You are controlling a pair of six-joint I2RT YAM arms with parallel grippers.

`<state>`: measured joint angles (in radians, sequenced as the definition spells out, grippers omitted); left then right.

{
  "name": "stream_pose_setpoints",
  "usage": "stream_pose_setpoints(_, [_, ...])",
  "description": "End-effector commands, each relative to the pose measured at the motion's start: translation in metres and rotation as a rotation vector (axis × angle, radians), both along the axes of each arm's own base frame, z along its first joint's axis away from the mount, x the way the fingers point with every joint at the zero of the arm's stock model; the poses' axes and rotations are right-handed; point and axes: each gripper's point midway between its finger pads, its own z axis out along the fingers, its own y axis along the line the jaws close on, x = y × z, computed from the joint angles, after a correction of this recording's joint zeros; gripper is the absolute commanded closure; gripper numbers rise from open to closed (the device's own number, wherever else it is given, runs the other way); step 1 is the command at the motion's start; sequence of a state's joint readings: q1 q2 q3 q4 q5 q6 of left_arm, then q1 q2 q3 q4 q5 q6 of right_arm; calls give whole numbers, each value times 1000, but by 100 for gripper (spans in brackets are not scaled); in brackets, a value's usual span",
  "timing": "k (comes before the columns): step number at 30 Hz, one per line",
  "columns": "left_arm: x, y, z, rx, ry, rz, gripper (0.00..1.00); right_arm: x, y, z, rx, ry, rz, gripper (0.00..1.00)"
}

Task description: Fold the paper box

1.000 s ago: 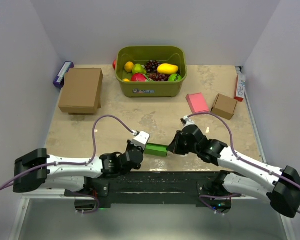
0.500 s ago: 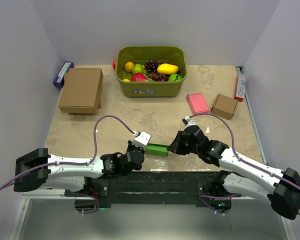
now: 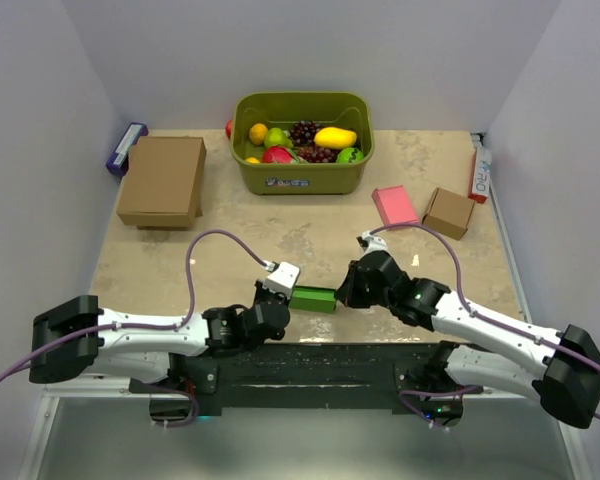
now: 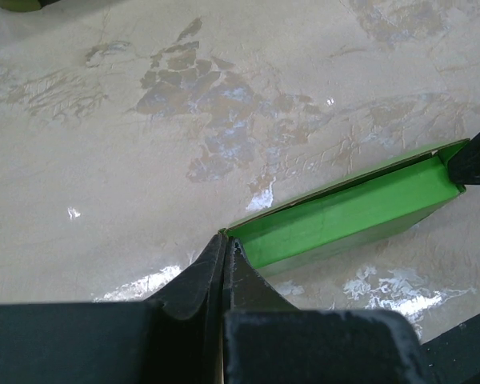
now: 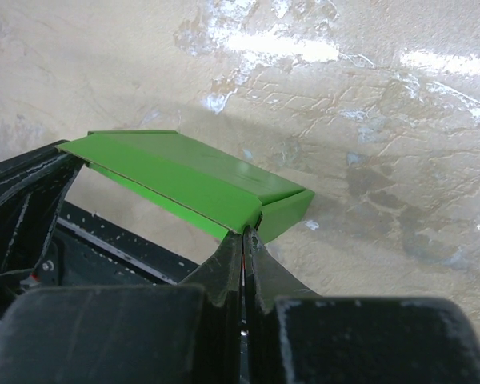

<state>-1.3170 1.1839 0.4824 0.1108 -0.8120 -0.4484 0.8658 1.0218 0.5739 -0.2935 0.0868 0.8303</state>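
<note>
The paper box (image 3: 313, 298) is a bright green, narrow folded block, stretched between my two grippers near the table's front edge. My left gripper (image 3: 289, 293) is shut, its tips pinching the thin edge at the box's left end. In the left wrist view the box (image 4: 344, 212) runs away to the right from the left gripper (image 4: 226, 240). My right gripper (image 3: 341, 296) is shut on the other end. In the right wrist view the right gripper (image 5: 246, 230) nips the corner where the box's (image 5: 184, 172) top panel meets its end flap. The box hangs a little above the table.
An olive basket (image 3: 300, 180) of fruit stands at the back centre. A large brown cardboard box (image 3: 162, 180) lies at the left, a pink flat box (image 3: 394, 205) and a small brown box (image 3: 448, 212) at the right. The black base rail (image 3: 320, 362) runs just under the grippers.
The right arm's wrist has edged slightly left and nearer to me. The green box and the left gripper have hardly moved, and both grips stay shut.
</note>
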Motion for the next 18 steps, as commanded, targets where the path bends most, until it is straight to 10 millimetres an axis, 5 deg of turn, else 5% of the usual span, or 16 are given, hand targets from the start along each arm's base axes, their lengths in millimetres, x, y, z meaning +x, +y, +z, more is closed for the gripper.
stream_pose_setpoints(1, [-19, -4, -29, -9, 107, -38, 100, -20, -25, -44, -229, 65, 13, 100])
stream_pose_setpoints(15, [-34, 3, -48, -116, 211, 0, 100, -28, -28, -50, -271, 32, -24, 100])
stream_pose_setpoints(18, [-33, -1, -38, -153, 206, 1, 100, -27, -30, -50, -277, 23, -33, 100])
